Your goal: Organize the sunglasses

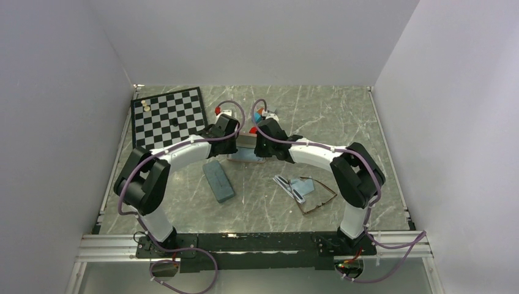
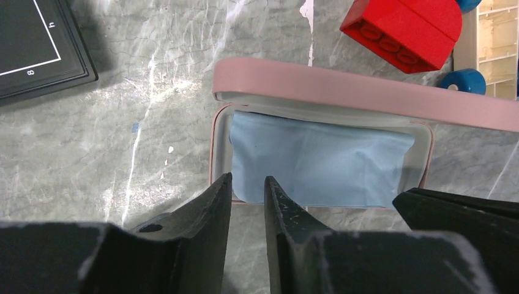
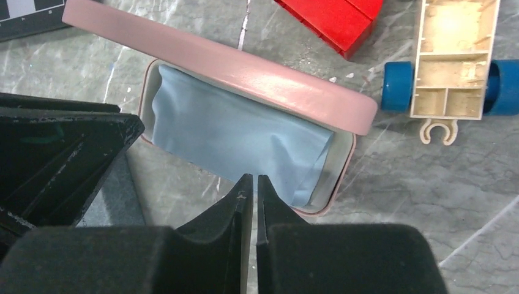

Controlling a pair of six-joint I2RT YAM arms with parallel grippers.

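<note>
Top external view: both pairs of sunglasses lie on the grey marble-patterned table (image 1: 343, 122) near the right arm's elbow, well apart from the open pink oblong case (image 2: 361, 93). The pale white-grey pair with dark lenses (image 1: 289, 187) appears folded and touches a loose light blue cloth (image 1: 304, 184); its long axis runs diagonally, far-left to near-right. The thin reddish-brown pair (image 1: 319, 201) lies just beside it, too small to tell which way it faces. Both grippers hover at the case's near rim, over a second light blue cloth (image 3: 238, 138) lining it. Left gripper (image 2: 248, 187): fingers drawn close, with a narrow gap and nothing between them. Right gripper (image 3: 250, 187): fingers pressed together; whether they nip the cloth's edge cannot be told. Judged risks: the grippers stand just beside each other and could collide. A nudge could drop the raised lid (image 3: 232, 67) or slide the case. A bunched lining could crowd out a frame.
</note>
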